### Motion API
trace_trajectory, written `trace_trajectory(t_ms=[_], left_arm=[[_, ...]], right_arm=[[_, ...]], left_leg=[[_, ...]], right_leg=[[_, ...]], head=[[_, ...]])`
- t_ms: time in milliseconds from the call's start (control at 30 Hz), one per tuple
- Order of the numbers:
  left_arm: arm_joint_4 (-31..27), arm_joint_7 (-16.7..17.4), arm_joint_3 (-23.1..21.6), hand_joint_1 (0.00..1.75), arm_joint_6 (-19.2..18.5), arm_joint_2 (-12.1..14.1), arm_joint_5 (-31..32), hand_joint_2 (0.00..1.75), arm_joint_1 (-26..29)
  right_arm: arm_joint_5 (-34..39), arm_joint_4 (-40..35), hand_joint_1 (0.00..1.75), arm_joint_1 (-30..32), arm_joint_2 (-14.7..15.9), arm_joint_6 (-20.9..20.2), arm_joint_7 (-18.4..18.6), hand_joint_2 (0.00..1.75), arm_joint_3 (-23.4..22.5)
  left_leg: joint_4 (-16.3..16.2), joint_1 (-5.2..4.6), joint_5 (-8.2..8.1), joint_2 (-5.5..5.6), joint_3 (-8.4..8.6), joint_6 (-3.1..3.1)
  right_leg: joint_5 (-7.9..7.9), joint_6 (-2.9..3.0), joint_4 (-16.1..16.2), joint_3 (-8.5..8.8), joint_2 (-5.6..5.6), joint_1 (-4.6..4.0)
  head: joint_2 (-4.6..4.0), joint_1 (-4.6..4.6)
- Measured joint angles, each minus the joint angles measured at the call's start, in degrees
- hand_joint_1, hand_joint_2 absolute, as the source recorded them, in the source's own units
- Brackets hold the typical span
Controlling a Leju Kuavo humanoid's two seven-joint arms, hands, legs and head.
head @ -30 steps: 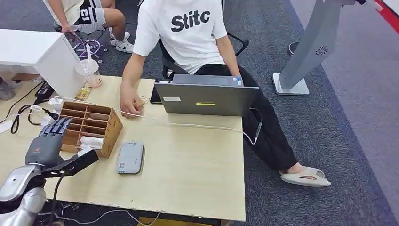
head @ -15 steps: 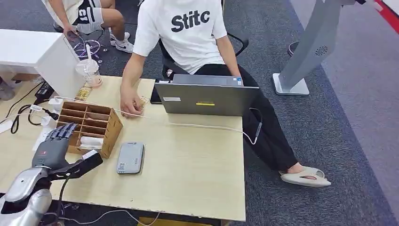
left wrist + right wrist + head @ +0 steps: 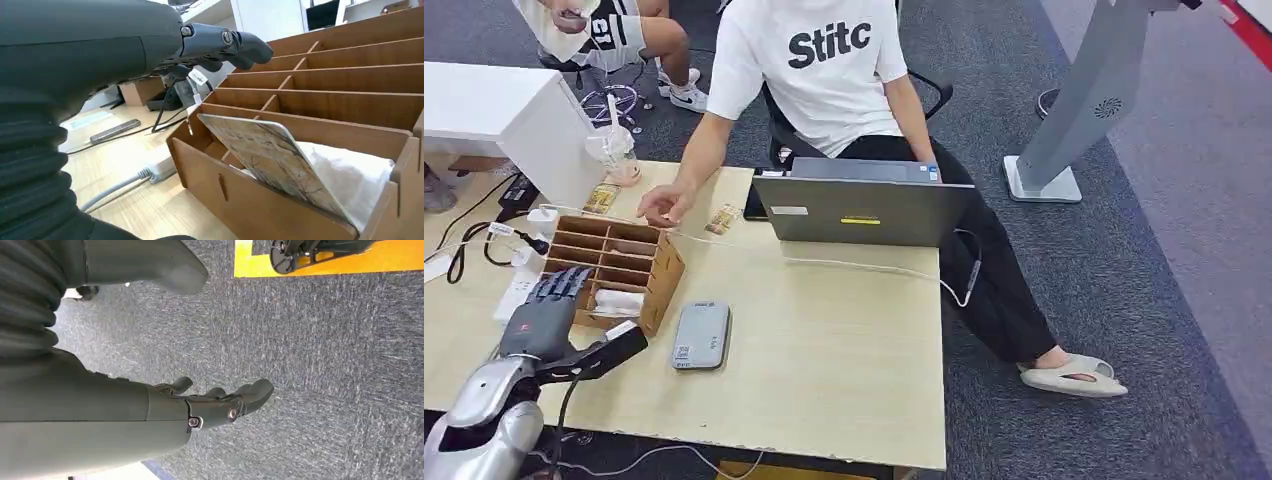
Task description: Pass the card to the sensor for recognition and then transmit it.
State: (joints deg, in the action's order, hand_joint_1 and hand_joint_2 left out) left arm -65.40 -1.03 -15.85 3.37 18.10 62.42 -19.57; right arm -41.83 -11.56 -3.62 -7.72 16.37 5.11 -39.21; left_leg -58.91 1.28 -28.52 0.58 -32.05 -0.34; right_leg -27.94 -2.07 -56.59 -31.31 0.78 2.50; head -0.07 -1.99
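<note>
On the desk: wooden organizer, grey sensor, laptop.
Left robot hand: fingers spread, empty, beside organizer.
Right robot hand: fingers apart, empty.
Card: leaning in organizer's nearest slot.

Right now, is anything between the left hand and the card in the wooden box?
Nothing visible blocks it. The left hand hovers open beside the wooden box; the card leans tilted in the nearest slot, against white paper, its upper edge exposed.

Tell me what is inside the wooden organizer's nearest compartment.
In the wooden organizer, the nearest compartment holds a marbled card leaning on crumpled white material. Whatever lies beneath them is covered.
</note>
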Motion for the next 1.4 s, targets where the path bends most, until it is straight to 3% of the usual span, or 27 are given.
trace_trajectory(t_ms=[233,767,933,1233,1400], left_arm=[[2.3,0.0,-0.2,0.00,-0.3,-1.3,1.1,1.75,-3.3],[5.0,0.0,-1.2,0.02,-0.3,-3.2,1.3,1.75,-5.3],[5.6,-0.3,-1.4,0.10,-0.5,-3.6,1.2,1.75,-5.7],[6.1,-2.2,-2.4,0.14,-3.3,-3.6,-0.7,1.75,-6.2],[6.1,-2.3,-3.8,0.19,-5.6,-2.2,-1.7,1.75,-6.4]], right_arm=[[-0.2,0.0,0.00,0.0,0.0,-0.7,-0.2,1.75,0.0],[-1.0,0.0,0.00,0.0,0.0,-0.7,0.0,1.75,0.0],[-1.1,0.0,0.00,0.0,0.0,-0.7,0.0,1.75,0.0],[-1.4,0.0,0.00,0.0,0.0,-0.9,-0.2,1.75,-0.4],[-1.9,0.0,0.00,0.0,0.0,-0.9,-0.3,1.75,-0.5]], left_leg=[[0.0,0.00,0.00,-0.01,0.00,0.00],[0.0,0.00,0.00,-0.01,0.00,0.00],[0.0,0.00,0.00,-0.01,0.00,0.00],[0.0,0.00,0.00,-0.01,-0.01,0.00],[0.0,0.00,0.00,-0.01,0.00,0.00]], right_leg=[[0.02,0.00,0.0,0.01,0.01,0.00],[0.02,-0.01,0.0,0.00,0.01,0.00],[0.02,-0.01,0.0,-0.01,0.01,0.00],[0.02,-0.01,0.0,0.01,0.01,0.00],[0.02,0.00,0.0,0.00,0.01,0.00]], head=[[0.00,0.00],[0.00,0.00],[0.00,0.00],[0.00,0.00],[0.00,0.00]])
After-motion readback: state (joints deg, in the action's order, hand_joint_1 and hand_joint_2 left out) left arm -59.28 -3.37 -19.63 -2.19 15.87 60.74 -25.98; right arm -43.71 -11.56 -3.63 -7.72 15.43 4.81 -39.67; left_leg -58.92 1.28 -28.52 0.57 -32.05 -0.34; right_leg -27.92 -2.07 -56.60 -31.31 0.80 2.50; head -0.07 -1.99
